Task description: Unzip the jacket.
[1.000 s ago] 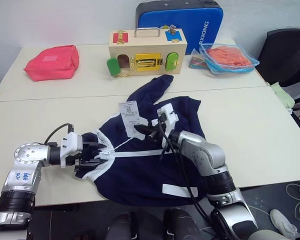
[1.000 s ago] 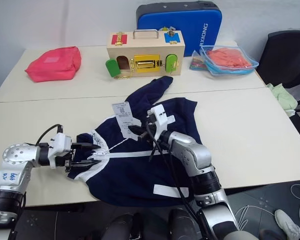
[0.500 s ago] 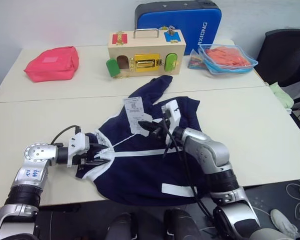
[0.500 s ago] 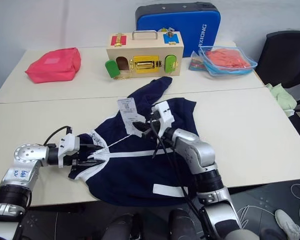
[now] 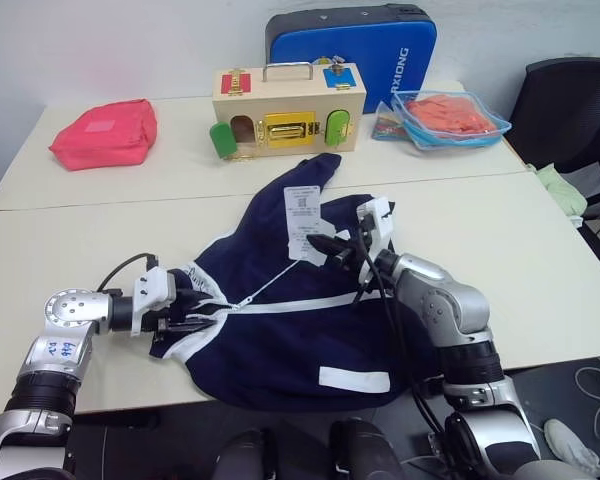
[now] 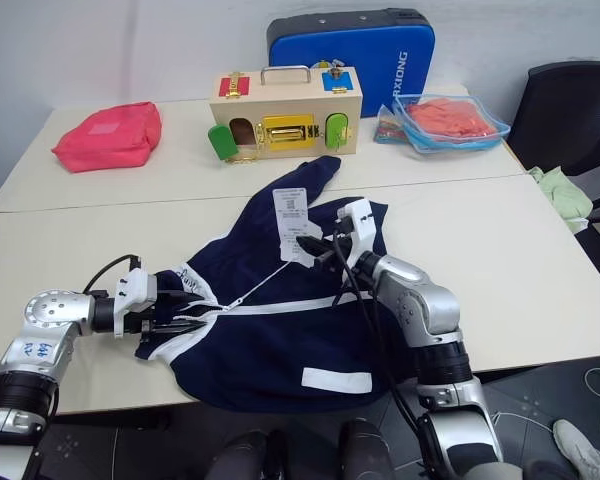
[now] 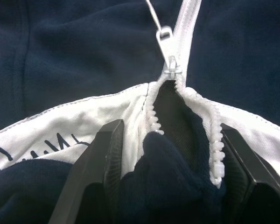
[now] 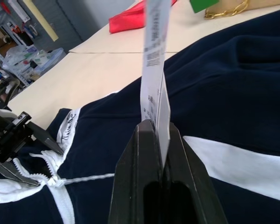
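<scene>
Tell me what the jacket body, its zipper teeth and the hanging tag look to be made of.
Jacket: soft matte navy fabric, likely a fleece or sweatshirt knit; it folds and bunches loosely. Zipper teeth: chunky white moulded teeth, probably plastic, with a slider that looks white-coated; its base material is unclear. Tag: thin white printed card or paper, standing flat where the right gripper pinches it.

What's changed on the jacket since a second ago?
The right gripper, shut on the white paper tag, has carried it toward the robot's right, and the string from the tag to the zipper pull now runs out longer. The left gripper keeps the jacket collar between its jaws. The zipper is open only just below the collar.
</scene>
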Available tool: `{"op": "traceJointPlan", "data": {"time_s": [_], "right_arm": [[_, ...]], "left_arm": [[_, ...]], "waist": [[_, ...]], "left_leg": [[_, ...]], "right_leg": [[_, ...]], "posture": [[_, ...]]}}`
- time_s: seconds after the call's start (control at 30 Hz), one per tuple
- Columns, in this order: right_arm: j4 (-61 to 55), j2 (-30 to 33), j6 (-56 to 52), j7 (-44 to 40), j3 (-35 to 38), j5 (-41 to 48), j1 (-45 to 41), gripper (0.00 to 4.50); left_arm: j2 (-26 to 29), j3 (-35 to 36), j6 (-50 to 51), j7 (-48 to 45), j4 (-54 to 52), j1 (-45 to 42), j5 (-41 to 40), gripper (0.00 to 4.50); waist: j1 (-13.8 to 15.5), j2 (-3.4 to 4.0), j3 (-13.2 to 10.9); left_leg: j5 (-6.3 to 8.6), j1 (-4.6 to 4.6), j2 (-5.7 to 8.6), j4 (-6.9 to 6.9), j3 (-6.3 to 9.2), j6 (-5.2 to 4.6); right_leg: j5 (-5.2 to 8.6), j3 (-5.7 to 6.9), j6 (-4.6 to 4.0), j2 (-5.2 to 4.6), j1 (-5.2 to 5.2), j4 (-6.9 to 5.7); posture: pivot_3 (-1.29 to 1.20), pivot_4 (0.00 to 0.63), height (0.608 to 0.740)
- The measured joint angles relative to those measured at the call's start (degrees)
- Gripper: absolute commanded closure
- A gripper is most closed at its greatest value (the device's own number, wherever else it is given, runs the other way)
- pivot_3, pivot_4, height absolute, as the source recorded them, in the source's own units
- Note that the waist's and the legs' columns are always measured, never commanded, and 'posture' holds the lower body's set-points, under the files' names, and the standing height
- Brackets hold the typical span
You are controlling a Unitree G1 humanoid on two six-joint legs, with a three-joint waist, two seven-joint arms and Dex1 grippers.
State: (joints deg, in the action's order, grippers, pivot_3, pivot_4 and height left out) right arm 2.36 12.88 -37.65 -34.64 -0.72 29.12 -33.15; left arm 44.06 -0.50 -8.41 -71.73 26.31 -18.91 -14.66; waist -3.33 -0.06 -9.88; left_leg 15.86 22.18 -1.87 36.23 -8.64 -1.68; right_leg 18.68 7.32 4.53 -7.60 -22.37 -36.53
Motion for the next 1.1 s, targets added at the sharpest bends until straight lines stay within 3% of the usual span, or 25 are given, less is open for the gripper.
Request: {"op": "traceJointPlan", "data": {"time_s": [0.27,0.53,0.83,1.1], "right_arm": [[4.3,12.8,4.2,-3.8,9.7,0.2,0.0,4.5],[15.2,21.8,11.8,-8.4,13.5,-2.3,0.1,4.5],[34.3,27.5,22.4,-10.2,15.0,-7.7,-3.6,4.5],[44.9,27.2,30.7,-7.5,15.1,-10.2,-7.6,4.5]], "left_arm": [[0.4,1.3,0.0,0.3,0.0,1.8,-0.7,1.95],[0.6,1.2,-0.1,0.6,0.1,2.1,-0.7,1.95],[0.6,1.3,-0.5,1.1,0.5,2.9,-0.7,1.95],[0.7,1.4,-2.4,1.3,1.4,3.6,-0.7,1.95]], "waist": [[-0.3,0.18,0.1],[-0.5,0.36,0.2],[-0.9,0.76,0.4],[-1.3,0.82,0.5]], "left_leg": [[0.01,-0.14,-0.02,-0.17,-0.14,-0.03],[0.01,-0.19,-0.06,-0.2,-0.21,-0.01],[-0.04,-0.43,-0.06,-0.3,-0.45,0.07],[0.01,-1.08,-0.06,-0.64,-0.54,0.06]], "right_leg": [[0.02,-0.09,-0.04,0.05,0.0,0.04],[0.05,-0.12,-0.09,0.11,0.0,0.02],[0.05,-0.34,-0.09,0.12,0.05,0.02],[0.07,-0.47,-0.08,0.12,0.54,0.25]], "posture": [[0.0,0.15,0.74],[0.0,0.15,0.74],[0.0,0.15,0.74],[0.0,0.15,0.74]]}}
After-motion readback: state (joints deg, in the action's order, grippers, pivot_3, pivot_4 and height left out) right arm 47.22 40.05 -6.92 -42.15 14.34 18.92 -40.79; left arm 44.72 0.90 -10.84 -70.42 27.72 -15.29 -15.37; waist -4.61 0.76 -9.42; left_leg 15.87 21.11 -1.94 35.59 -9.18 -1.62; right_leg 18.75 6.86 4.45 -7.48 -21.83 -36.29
